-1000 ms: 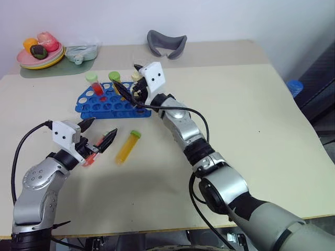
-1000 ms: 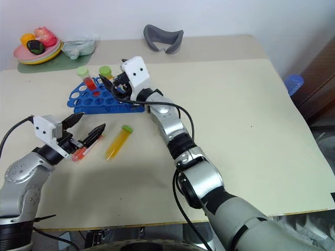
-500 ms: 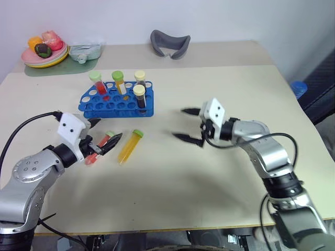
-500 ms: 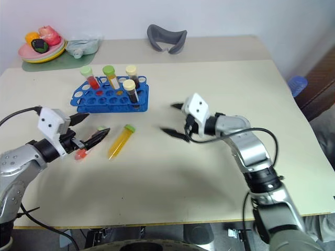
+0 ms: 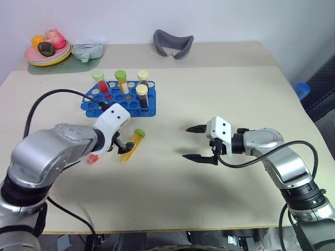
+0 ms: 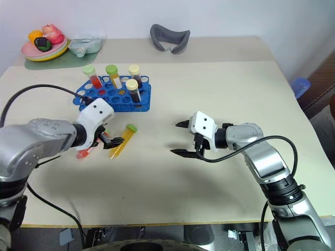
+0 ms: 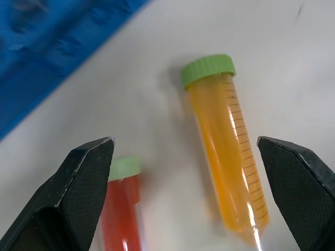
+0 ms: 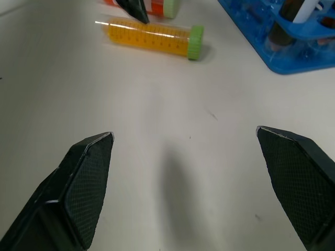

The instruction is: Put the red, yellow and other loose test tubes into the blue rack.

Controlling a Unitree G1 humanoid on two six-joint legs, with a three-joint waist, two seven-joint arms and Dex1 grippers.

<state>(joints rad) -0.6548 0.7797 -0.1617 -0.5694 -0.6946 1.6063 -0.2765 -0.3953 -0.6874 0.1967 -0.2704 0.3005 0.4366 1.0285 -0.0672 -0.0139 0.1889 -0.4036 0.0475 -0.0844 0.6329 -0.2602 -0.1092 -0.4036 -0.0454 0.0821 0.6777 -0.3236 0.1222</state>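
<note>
Yellow-orange liquid fills the loose tube [image 5: 130,148] with the green cap; you find it lying flat on the beige table [image 5: 220,94], just near of the blue rack [image 5: 119,101], cap toward the rack. Beside it on its left lies the red tube [image 7: 121,209] with the light-green cap, also flat, its cap end partly covered by the left arm in the head views. Neither tube is held.

Note that the blue rack stands at the far left of the table and carries four upright capped tubes: two with green caps [image 5: 98,76] and two with pale-yellow caps [image 5: 142,90].

Observe the left gripper [image 7: 186,157]: its black fingers are spread wide, hovering over both loose tubes, which lie between the fingertips in the left wrist view, with no contact visible.

Observe the right gripper [image 5: 197,142]: it is at the centre-right of the table, well apart from the tubes, fingers spread wide and empty, pointing left toward them.

At the far edge you see a plate of toy food [image 5: 46,48] at left and a grey curved object [image 5: 173,43] near the middle.
</note>
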